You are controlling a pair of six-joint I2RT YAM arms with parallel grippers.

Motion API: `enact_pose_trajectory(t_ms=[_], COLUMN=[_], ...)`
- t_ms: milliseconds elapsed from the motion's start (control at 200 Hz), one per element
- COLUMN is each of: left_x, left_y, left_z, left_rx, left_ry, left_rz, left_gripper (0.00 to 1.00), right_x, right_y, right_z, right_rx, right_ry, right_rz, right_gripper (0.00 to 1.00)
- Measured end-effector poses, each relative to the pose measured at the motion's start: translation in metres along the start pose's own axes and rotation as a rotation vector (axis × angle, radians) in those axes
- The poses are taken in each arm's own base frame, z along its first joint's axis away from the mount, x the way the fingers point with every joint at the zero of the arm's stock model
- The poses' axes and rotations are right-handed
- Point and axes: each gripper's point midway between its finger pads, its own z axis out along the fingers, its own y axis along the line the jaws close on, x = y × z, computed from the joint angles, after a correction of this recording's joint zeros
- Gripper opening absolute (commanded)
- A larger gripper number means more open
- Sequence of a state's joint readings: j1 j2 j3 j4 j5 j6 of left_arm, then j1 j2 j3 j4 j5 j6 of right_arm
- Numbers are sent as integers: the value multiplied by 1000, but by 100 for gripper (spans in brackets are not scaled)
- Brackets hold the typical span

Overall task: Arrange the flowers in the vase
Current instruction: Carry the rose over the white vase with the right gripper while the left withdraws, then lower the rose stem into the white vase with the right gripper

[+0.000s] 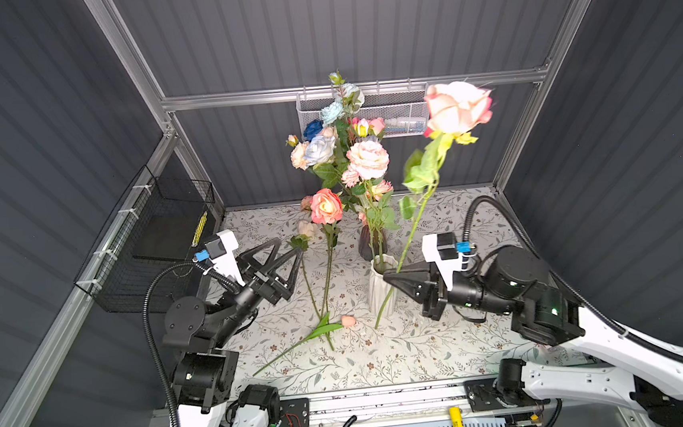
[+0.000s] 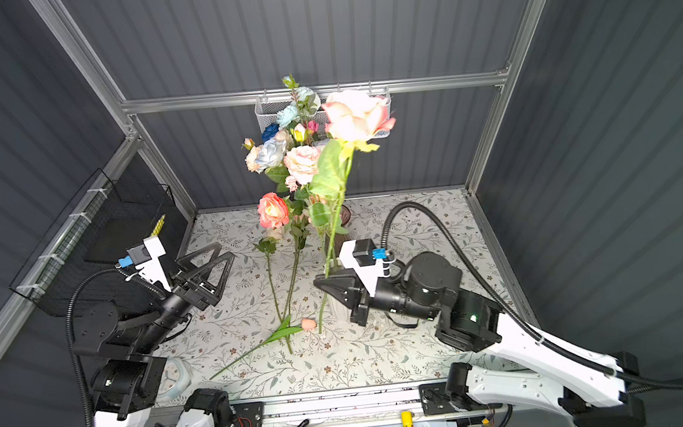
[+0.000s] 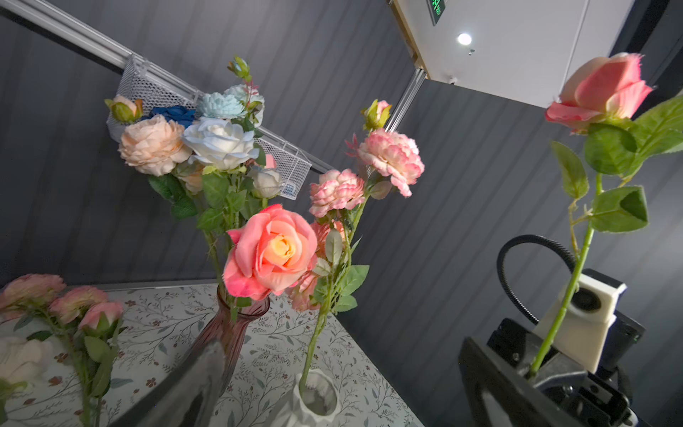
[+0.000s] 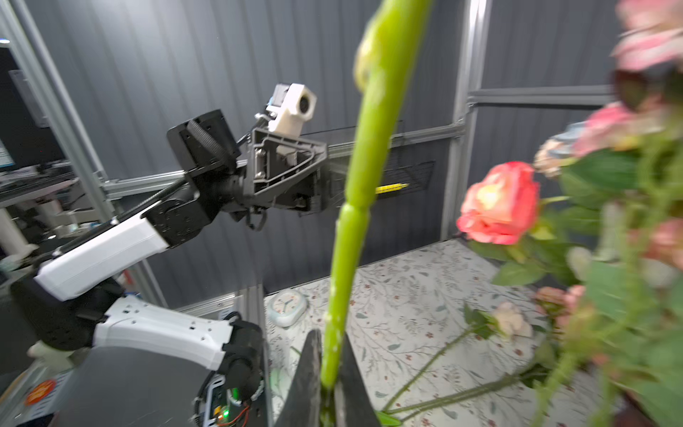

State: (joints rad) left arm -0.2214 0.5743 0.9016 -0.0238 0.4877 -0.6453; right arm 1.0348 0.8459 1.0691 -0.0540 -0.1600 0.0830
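Rose stem (image 1: 412,234) pinched by shut R gripper (image 1: 388,278), L gripper (image 1: 290,247) wide open, empty

Around the white vase (image 1: 380,299) the room is tight. Its mouth holds one thin stem with pink heads above it, but in the left wrist view part of the opening is free. Directly behind it stands the dark glass vase (image 1: 369,243) with a tall bouquet (image 1: 351,147), which closes the way from the back. To its left, loose flowers (image 1: 326,206) cross the tablecloth (image 1: 405,355), and beyond them hangs the left gripper (image 1: 290,245), jaws wide apart. At its right side the right gripper (image 1: 386,278), clamped on the held rose (image 1: 456,107), fills the space. In front of it the cloth is bare.
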Motion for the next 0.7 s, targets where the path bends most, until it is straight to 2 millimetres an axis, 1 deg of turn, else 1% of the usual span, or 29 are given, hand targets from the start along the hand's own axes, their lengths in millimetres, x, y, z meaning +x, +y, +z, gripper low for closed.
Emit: enact_pose_trajectory(t_ms=[125, 205, 270, 335, 430, 585, 700], left_x=[11, 13, 14, 16, 18, 20, 23], left_y=[14, 19, 21, 24, 26, 29, 32], left_z=[0, 0, 0, -1, -1, -1, -1], left_rx=[-53, -76, -88, -99, -111, -125, -130], left_ry=[28, 35, 37, 42, 47, 54, 60], left_rz=[-16, -19, -19, -22, -24, -26, -27], left_gripper=[100, 100, 100, 100, 100, 100, 100], right_x=[-5, -7, -7, -7, 1, 12, 19], right_y=[-43, -66, -83, -95, -113, -132, -141], right_z=[-21, -25, -21, -14, -1, 14, 19], right_rx=[170, 248, 293, 318, 343, 365, 376], right_ry=[-44, -69, -78, -86, -69, -45, -28], right_rz=[-22, -32, -39, -44, -43, -39, -30], right_gripper=[0, 0, 0, 0, 0, 0, 0])
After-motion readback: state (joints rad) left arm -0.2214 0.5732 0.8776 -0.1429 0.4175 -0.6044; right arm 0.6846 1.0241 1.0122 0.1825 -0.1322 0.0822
